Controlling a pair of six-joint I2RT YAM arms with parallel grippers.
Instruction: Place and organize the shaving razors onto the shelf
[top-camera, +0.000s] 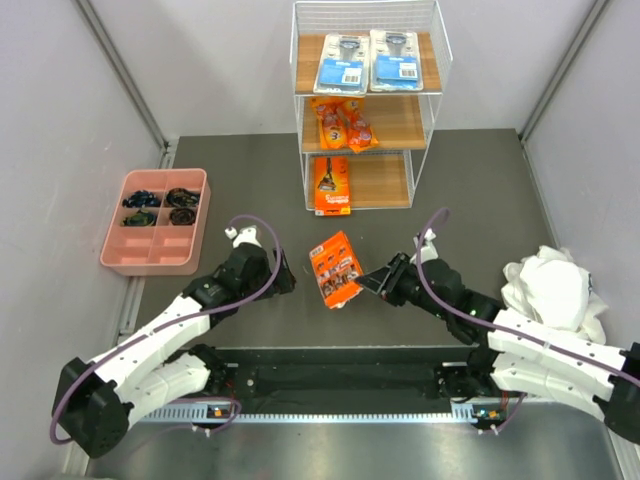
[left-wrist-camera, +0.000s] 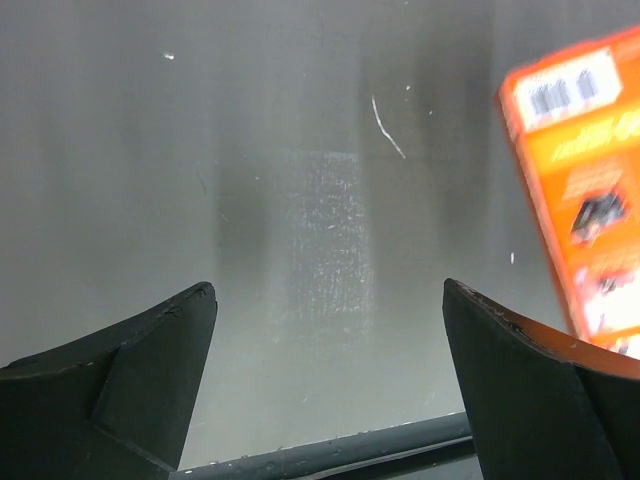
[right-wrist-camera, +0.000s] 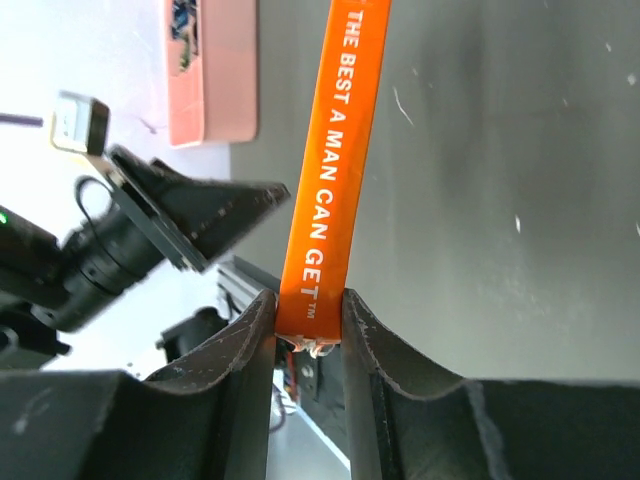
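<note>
"THE BEST A MAN CAN GET" is read along the edge of the orange pack, which is clamped by the right gripper in front of the shelf, apart from it. The left gripper is spread wide beside the pack. A scratched dark grey table is enclosed by pale grey walls.

At the far middle of the worktop, the shelf. On its top board, side by side, the left blister card and the right blister card. On the middle board, toward the left, two pouches touching each other. On the bottom board, at the left, the long box. Left of the shelf and nearer, a compartment tray, with small items in its far compartments. At the near middle, the card, its right edge between the right jaws, with the left jaws just left of it, apart. At the right edge, a cloth.
</note>
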